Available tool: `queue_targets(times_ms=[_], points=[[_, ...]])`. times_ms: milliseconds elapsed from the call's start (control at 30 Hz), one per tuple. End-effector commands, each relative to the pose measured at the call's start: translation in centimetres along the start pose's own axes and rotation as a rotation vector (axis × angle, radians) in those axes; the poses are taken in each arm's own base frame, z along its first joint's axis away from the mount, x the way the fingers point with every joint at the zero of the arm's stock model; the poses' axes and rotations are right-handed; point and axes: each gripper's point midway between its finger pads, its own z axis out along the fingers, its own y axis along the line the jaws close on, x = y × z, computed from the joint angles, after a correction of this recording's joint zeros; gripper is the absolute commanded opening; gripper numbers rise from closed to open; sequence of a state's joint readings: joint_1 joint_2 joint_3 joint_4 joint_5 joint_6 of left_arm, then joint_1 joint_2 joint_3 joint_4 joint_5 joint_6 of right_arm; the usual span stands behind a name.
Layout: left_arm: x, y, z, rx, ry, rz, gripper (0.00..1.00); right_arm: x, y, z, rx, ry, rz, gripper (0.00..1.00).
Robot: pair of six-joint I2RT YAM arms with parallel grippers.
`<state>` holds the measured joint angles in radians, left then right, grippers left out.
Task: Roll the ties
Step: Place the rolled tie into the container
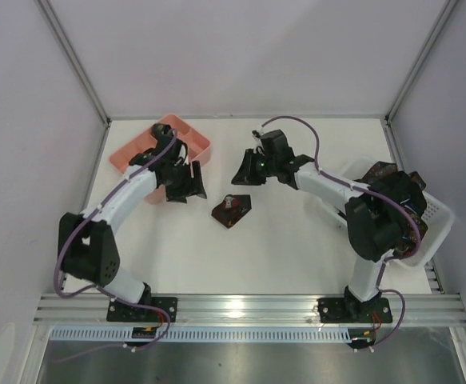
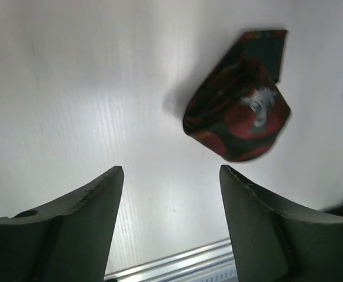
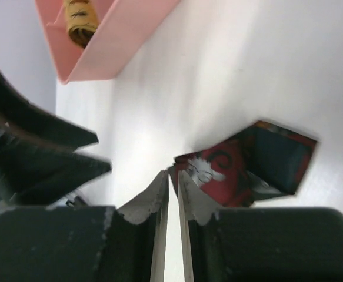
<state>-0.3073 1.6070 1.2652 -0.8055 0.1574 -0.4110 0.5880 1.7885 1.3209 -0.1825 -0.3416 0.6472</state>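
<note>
On the white table point(image 1: 296, 248) we see a pink tray point(image 1: 194, 144) at the far left and a white basket point(image 1: 436, 218) at the right edge, behind the right arm's elbow. The basket holds some dark cloth point(image 1: 379, 170), perhaps more ties, though it is too small for us to be sure. Nothing lies between either gripper and the tie point(image 1: 232, 210), which sits on bare table near the middle, apart from both tray and basket. The left gripper point(image 1: 183, 182) hangs just in front of the tray and to the tie's left. Its wrist view shows its fingers wide apart with only table between them, and the tie beyond and to the right. The right gripper point(image 1: 244, 168) is just behind the tie. Its own camera shows the fingers point(image 3: 186, 197) drawn together to a thin slit with nothing between them, and the tie close beside the tips. The tie is a loose dark roll with red patches and a small white figure on it, and a flat dark end sticks out to one side. The right wrist view looks into the tray, where a yellow roll point(image 3: 80, 17) lies in one compartment. From above, the tie's pattern is a blur.
</note>
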Motion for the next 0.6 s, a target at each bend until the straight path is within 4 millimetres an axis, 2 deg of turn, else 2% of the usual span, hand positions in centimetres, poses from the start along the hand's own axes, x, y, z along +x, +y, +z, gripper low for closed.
queue_targets(times_ms=[0, 67, 167, 200, 400, 467, 533, 567], points=[[1.9, -2.9, -1.3, 0.189, -0.055, -0.116, 0.75, 3.5, 1.2, 1.0, -0.144, 0.218, -0.038, 0.17], [3.3, -4.2, -1.9, 0.295, -0.051, -0.207, 0.81, 3.8, 1.4, 1.4, -0.172, 0.240, -0.020, 0.16], [4.7, -5.5, -2.6, 0.445, -0.102, -0.285, 0.85, 4.8, 1.6, 1.5, -0.211, 0.279, 0.003, 0.15], [5.9, -5.2, -2.3, 0.463, -0.094, -0.304, 0.86, 5.0, 1.5, 1.5, -0.212, 0.288, 0.005, 0.15], [7.5, -5.5, -1.1, 0.522, -0.062, -0.363, 0.93, 6.1, -0.8, 3.0, -0.168, 0.312, 0.035, 0.15], [7.1, -6.1, -1.0, 0.565, -0.088, -0.389, 0.98, 6.2, -1.4, 3.4, -0.155, 0.317, 0.047, 0.15], [7.8, -6.3, -0.4, 0.589, -0.073, -0.429, 0.99, 6.7, -2.2, 3.7, -0.137, 0.323, 0.058, 0.15], [7.4, -6.5, -0.3, 0.601, -0.091, -0.432, 1.00, 6.8, -2.4, 3.7, -0.129, 0.321, 0.057, 0.15]])
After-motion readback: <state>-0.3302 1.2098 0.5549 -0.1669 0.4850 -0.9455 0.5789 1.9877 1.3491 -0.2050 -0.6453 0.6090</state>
